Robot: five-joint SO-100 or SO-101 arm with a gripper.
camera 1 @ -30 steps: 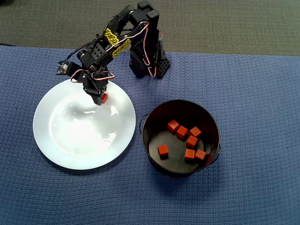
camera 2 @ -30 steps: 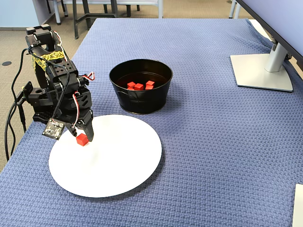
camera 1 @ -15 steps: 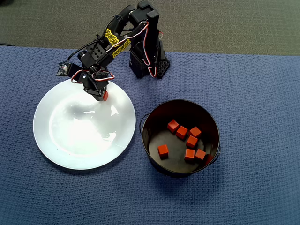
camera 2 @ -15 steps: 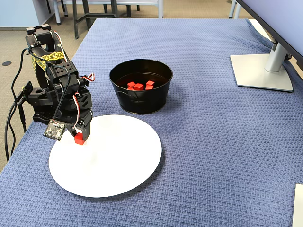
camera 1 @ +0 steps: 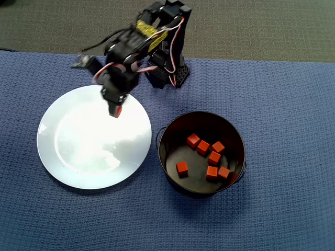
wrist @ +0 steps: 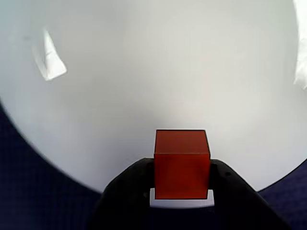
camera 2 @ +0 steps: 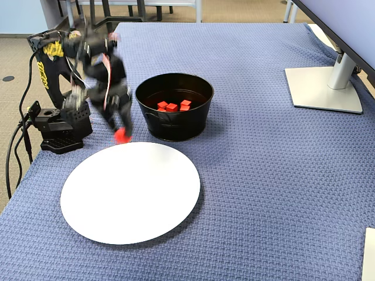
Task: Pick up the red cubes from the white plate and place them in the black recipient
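A blue woven cloth [camera 2: 263,175] covers the whole table and shows in the overhead view [camera 1: 282,104] too. At the right of the fixed view a grey monitor stand [camera 2: 325,88] rests its flat base on the cloth (the screen's edge [camera 2: 345,23] crosses the top corner). Beyond the table lie grey carpet [camera 1: 251,26] and some furniture legs [camera 2: 117,14].

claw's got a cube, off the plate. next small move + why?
Probably swing toward the black pot, staying high. The claw grips a red cube above the white plate, which holds no other cubes; seven cubes already lie in the pot, whose rim stands above the plate.
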